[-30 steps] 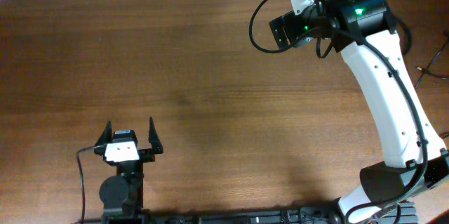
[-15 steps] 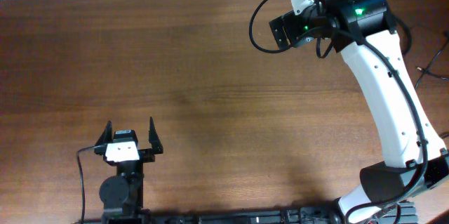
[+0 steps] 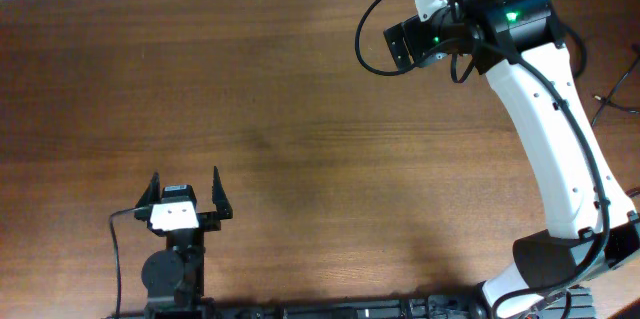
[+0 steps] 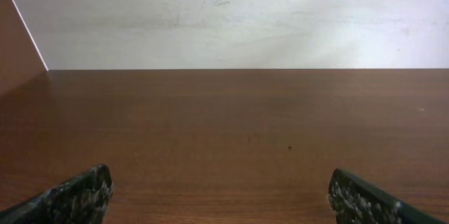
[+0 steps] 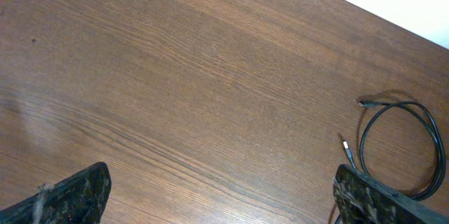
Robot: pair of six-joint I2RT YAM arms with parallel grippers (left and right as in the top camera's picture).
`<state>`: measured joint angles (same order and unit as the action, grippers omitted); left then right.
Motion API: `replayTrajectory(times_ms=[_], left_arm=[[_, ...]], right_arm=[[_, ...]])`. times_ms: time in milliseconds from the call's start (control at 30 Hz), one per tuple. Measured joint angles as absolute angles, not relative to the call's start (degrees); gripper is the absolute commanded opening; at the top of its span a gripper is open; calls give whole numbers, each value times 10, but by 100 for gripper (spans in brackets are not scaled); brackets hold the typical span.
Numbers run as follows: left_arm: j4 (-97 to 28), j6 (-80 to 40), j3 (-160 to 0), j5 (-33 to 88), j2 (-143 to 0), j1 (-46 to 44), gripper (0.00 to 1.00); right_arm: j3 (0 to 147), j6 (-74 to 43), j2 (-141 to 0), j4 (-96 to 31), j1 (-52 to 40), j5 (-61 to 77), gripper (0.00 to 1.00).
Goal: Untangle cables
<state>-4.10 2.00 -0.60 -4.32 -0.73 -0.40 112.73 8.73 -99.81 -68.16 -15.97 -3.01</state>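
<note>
Spreading both pairs wide, I am gripping nothing. My two left fingers (image 4: 76,194) are standing far apart at the bottom corners of the left wrist view. My two right fingers (image 5: 74,194) are standing just as far apart in the right wrist view, with only the wood of the table (image 4: 231,126) showing between each pair.

Looking outward from the right pair, I am seeing one cable (image 5: 366,129). It is thin and black, lying flat on the table in a single open loop, with two small plug ends pointing toward the middle of the table. It is sitting just beyond the finger at the right edge of that view, outside the gap rather than between the fingers. Its lower part is running down close to that fingertip, and I cannot tell whether they are touching.

From overhead, my left fingers are hovering at the near left of the table and my right arm (image 3: 545,119) is reaching to the far right.
</note>
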Motion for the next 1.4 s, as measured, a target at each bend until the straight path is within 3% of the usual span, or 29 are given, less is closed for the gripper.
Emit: replayTrajectory(times_ms=[1000,1233,1400], left_arm=[[-41,20,-6,-43,-7,-4,99],[-41,20,-6,-43,-7,-4,99],[-41,20,-6,-43,-7,-4,99]], right_arm=[[1127,114,-998,-680,-160,-74,99],[1123,116,-992,-614,-160,-68,99],[1047,116,-924,-499,-160,-41,99]])
